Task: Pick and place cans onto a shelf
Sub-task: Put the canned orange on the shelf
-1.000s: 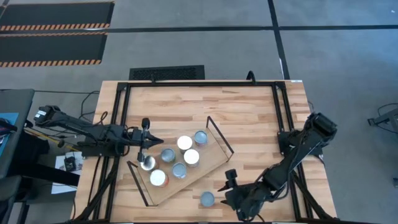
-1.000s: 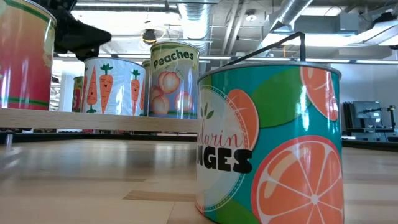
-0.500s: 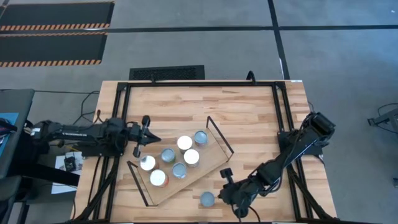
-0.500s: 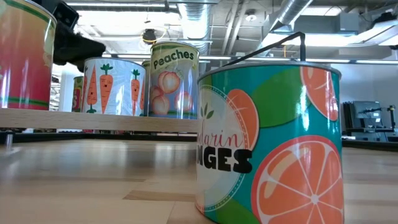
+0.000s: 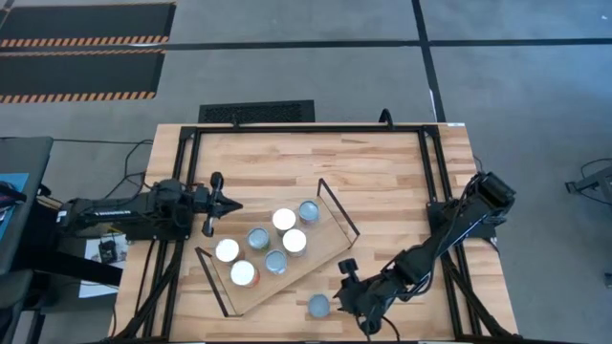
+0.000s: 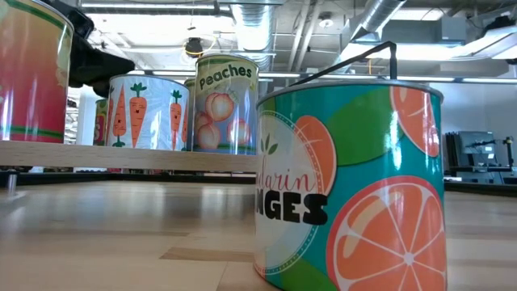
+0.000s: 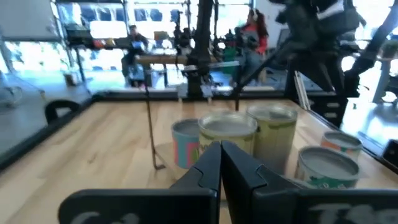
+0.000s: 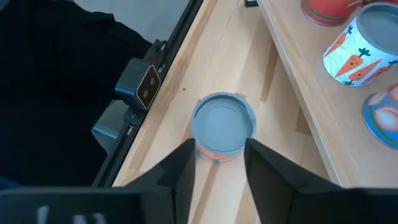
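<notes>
The right gripper (image 5: 337, 302) stands spread just beside the lone can (image 5: 318, 306) on the table (image 5: 382, 182), with the shelf (image 5: 311, 256) and its seven cans close behind that can. The left gripper (image 5: 229, 204), pressed together, hovers off the shelf's end; behind the table is a room with people. Since a second ago the left gripper has drawn back from the shelf, and the right one has stayed close to the lone can.
</notes>
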{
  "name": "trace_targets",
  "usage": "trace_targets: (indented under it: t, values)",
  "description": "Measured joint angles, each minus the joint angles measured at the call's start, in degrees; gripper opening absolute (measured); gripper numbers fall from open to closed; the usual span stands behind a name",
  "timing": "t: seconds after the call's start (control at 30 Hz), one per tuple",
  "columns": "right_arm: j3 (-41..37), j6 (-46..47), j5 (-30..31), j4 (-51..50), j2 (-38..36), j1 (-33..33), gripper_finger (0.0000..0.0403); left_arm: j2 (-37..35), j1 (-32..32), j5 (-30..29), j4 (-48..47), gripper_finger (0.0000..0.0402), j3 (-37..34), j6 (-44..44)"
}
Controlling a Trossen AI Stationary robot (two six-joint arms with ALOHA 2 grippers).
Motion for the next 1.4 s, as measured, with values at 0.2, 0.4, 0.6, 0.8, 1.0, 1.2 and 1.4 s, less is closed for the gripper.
trace_targets:
  t: [0.2, 0.4, 0.6, 0.8, 1.0, 1.2, 1.4]
  values:
    - [6.47, -2.84, -0.46, -2.84, 6.41, -0.24, 0.0187, -7.3, 0.0, -5.11, -4.95, 0.0, -0.04, 0.31]
    - [19.39, -7.07, -2.08, -18.63, 14.93, -1.23, 0.0185, -8.76, 0.0, -7.3, -5.25, 0.0, -0.09, 1.85]
    - [25.15, -13.77, -6.8, -24.3, 19.93, -2.39, 0.0172, -8.72, 0.0, -8.2, -5.42, 0.0, -0.15, 1.74]
    - [25.67, -19.39, -9.45, -25.47, 22.5, -3.34, 0.016, -8.7, 0.0, -8.46, -5.48, 0.0, -0.17, 1.36]
    - [25.62, -22.51, -9.47, -25.5, 23.43, -3.25, 0.0136, -8.7, 0.0, -10.82, -5.95, 0.0, -0.2, 0.25]
    - [25.68, -23.05, -9.67, -25.53, 24.19, -3.3, 0.0084, -8.7, 0.0, -11.45, -6.07, 0.0, -0.22, -0.41]
    - [25.79, -23.12, -10.27, -26.72, 24.11, -3.3, 0.0026, -8.7, 0.0, -11.45, -6.07, 0.0, -0.24, -0.45]
